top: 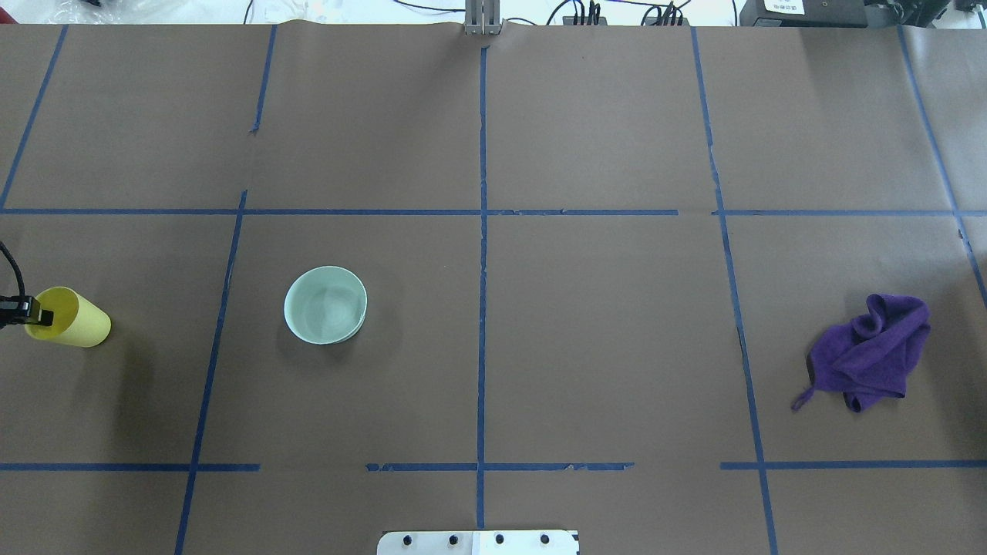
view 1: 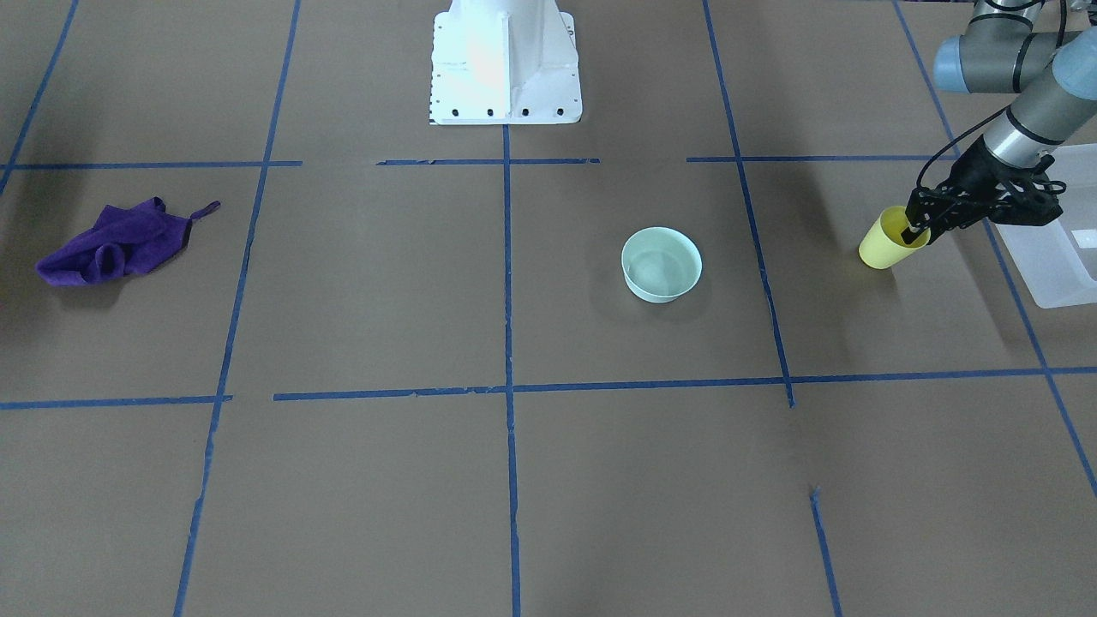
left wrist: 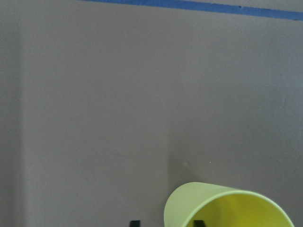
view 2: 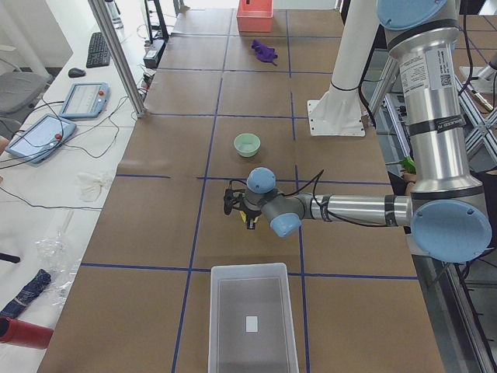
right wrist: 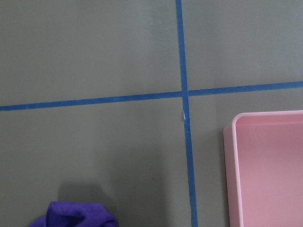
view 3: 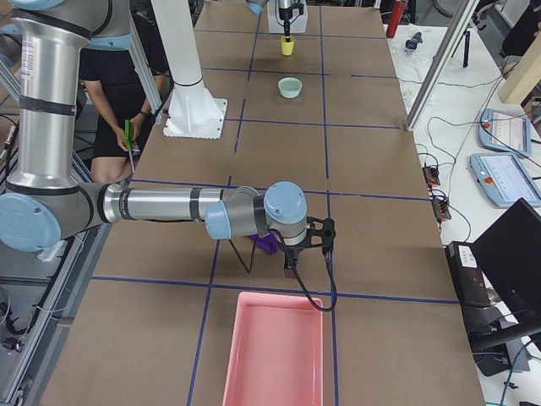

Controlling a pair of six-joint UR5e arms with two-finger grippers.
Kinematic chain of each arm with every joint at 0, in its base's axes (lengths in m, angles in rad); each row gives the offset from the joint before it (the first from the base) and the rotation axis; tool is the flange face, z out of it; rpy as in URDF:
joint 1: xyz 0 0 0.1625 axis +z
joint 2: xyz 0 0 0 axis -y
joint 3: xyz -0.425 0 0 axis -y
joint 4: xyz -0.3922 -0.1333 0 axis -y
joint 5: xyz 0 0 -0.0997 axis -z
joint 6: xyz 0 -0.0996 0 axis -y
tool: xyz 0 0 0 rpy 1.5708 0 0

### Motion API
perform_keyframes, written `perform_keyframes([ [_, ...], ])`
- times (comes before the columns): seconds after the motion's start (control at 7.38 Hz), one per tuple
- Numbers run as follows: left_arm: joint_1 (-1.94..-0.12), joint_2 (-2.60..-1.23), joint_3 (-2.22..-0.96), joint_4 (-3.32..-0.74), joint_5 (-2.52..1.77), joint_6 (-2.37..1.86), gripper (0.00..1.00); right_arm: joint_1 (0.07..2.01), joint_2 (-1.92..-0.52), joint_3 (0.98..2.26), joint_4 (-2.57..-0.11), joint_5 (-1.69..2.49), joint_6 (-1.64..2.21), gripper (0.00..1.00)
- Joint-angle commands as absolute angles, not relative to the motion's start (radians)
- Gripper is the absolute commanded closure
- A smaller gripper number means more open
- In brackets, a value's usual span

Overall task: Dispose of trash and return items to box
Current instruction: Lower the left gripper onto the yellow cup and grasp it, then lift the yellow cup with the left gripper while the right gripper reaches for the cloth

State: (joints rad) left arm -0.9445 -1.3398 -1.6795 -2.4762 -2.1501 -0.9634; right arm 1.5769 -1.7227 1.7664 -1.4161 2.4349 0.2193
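Observation:
The yellow cup (view 1: 887, 244) stands just beside the translucent box (view 1: 1050, 274) at the table's left end. My left gripper (view 1: 915, 231) is over the cup's rim. In the left wrist view one fingertip (left wrist: 135, 222) is outside the cup (left wrist: 227, 208) and the other is inside, each with a small gap to the wall. At the overhead view's left edge the cup (top: 73, 320) shows with a finger in its mouth. My right gripper (view 3: 292, 266) hangs near the purple cloth (view 3: 266, 245); it is open.
A pale green bowl (view 1: 661, 264) sits mid-table, right of the cup in the overhead view (top: 325, 304). The purple cloth (top: 871, 358) lies at the right end. A pink tray (right wrist: 229, 165) stands past the cloth (right wrist: 75, 215). The box (view 2: 252, 268) holds nothing but its label.

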Motion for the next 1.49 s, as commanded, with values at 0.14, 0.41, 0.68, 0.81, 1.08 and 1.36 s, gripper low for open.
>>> perform_keyframes([
  [0.14,-0.960,-1.325,-1.759,-2.484,-2.161,-0.994,1.00,1.569,-1.718,1.776,-1.420,2.439,0.221,0.00],
  [0.41,-0.971,-1.296,-1.886,-2.383,-2.174,-0.991,1.00,1.507,-1.706,1.802,-1.428,2.457,0.239,0.00],
  [0.68,-1.009,-1.313,-1.957,-2.265,-2.175,-0.974,1.00,1.505,-1.709,1.801,-1.419,2.557,0.244,0.00],
  [0.81,-1.022,-1.316,-1.951,-2.261,-2.177,-0.966,1.00,1.502,-1.707,1.799,-1.413,2.562,0.347,0.00],
  [1.08,-1.076,-1.327,-1.963,-2.196,-2.224,-0.873,1.00,1.426,-1.753,1.804,-1.240,2.493,0.550,0.00],
  [1.36,-1.190,-1.403,-1.963,-2.043,-2.224,-0.714,1.00,1.279,-1.796,1.799,-1.047,2.392,0.790,0.00],
])
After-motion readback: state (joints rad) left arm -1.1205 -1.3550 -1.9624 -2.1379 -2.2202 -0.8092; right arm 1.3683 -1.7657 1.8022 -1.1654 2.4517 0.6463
